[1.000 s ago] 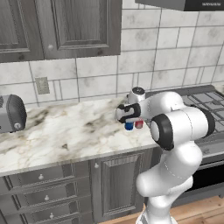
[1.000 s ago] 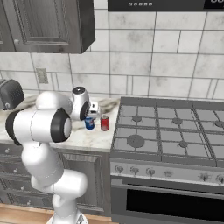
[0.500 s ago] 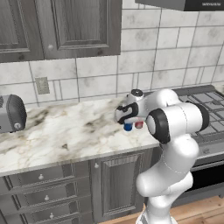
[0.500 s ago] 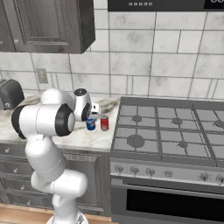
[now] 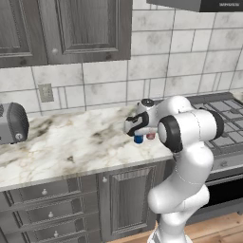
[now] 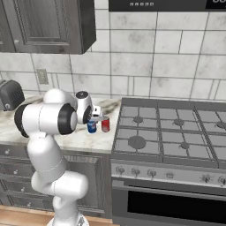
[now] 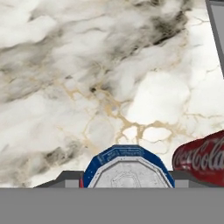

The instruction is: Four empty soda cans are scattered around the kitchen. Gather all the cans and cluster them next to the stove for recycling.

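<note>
A blue soda can point(image 5: 138, 139) point(image 6: 91, 128) stands upright under my gripper point(image 5: 138, 134) point(image 6: 91, 122), which is shut on it from above. The hand view looks down on the can's silver lid point(image 7: 127, 170), with a dark finger on each side of it. I cannot tell whether its base touches the marble counter point(image 5: 71, 142). A red soda can point(image 5: 151, 136) point(image 6: 105, 125) point(image 7: 202, 157) stands upright right beside it, on the stove's side. The stove point(image 6: 176, 132) point(image 5: 223, 114), grey with grey grates, begins just past the red can.
A dark toaster point(image 5: 12, 123) point(image 6: 11, 95) sits far left on the counter. Grey wall cabinets point(image 5: 71, 28) hang above, and a black appliance point(image 6: 167, 4) hangs over the stove. The counter's front edge point(image 6: 79, 148) runs close to the cans.
The gripper with the blue can has sunk slightly toward the counter beside the red can. The arm's elbow has swung over.
</note>
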You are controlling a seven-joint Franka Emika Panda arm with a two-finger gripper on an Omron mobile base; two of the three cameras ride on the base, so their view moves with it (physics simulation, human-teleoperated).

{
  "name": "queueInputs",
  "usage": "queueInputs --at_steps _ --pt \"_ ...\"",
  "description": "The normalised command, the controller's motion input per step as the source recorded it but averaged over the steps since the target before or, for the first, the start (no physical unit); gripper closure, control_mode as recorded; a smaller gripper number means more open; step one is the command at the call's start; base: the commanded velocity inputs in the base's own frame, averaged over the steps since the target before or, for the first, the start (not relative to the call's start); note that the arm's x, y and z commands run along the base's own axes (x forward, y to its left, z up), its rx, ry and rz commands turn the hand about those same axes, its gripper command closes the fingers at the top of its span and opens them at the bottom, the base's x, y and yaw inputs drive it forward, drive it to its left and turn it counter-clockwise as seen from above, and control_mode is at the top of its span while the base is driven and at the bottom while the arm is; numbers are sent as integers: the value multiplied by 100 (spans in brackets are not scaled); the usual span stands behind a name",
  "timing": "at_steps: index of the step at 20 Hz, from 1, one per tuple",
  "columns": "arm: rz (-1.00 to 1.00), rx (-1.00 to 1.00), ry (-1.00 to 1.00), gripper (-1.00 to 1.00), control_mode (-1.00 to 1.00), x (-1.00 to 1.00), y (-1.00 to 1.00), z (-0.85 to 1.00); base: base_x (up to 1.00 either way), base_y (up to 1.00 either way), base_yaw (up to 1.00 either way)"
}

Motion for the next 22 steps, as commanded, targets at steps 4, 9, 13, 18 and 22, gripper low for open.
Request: queueInputs --at_steps 4,9,13,18,22 --pt "0 0 -2 100 -100 14 0 -12 0 0 0" --pt "0 0 0 -100 -100 5 1 -17 0 0 0" --pt "0 0 0 -100 -100 0 2 -5 0 0 0" --pt "0 0 -7 -100 -100 -7 0 0 0 0 0" --pt "0 0 -10 -100 -100 -10 0 0 0 0 0"
